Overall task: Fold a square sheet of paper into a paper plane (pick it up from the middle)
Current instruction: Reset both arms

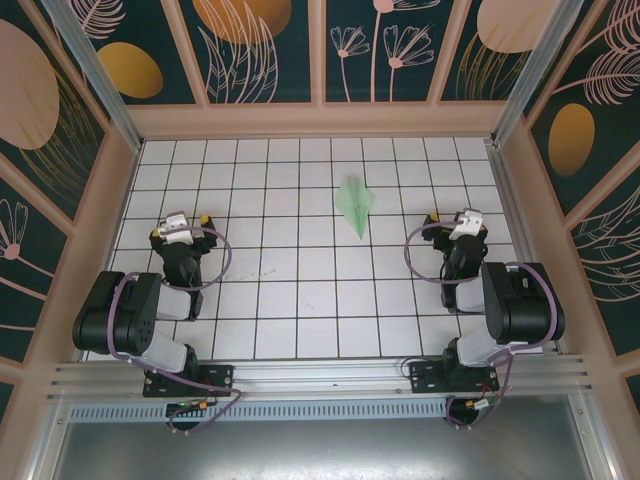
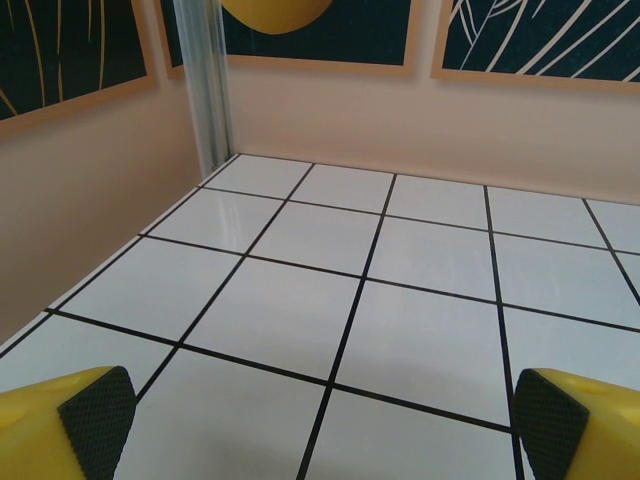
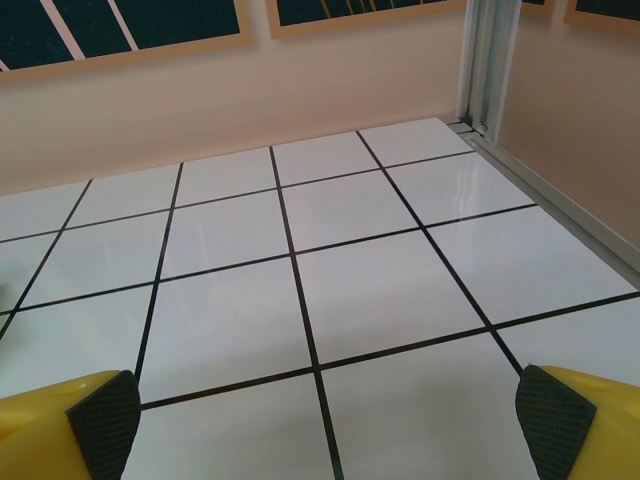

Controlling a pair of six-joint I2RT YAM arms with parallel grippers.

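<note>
A pale mint-green paper plane (image 1: 355, 204), a slim dart with a centre crease, lies flat on the white tiles at the centre back, its point toward the near side. My left gripper (image 1: 189, 221) sits folded back at the left, well away from the plane. My right gripper (image 1: 450, 222) sits likewise at the right. In the left wrist view the left gripper (image 2: 322, 420) is open, yellow fingers with black pads (image 2: 95, 415) wide apart over bare tile. The right gripper (image 3: 325, 420) is open too, nothing between its pads (image 3: 550, 420).
The white gridded table (image 1: 300, 290) is enclosed by peach walls (image 1: 320, 118) with dark floral panels. Aluminium posts stand at the back corners (image 2: 205, 85), (image 3: 490, 60). A metal rail (image 1: 320, 375) runs along the near edge by the arm bases.
</note>
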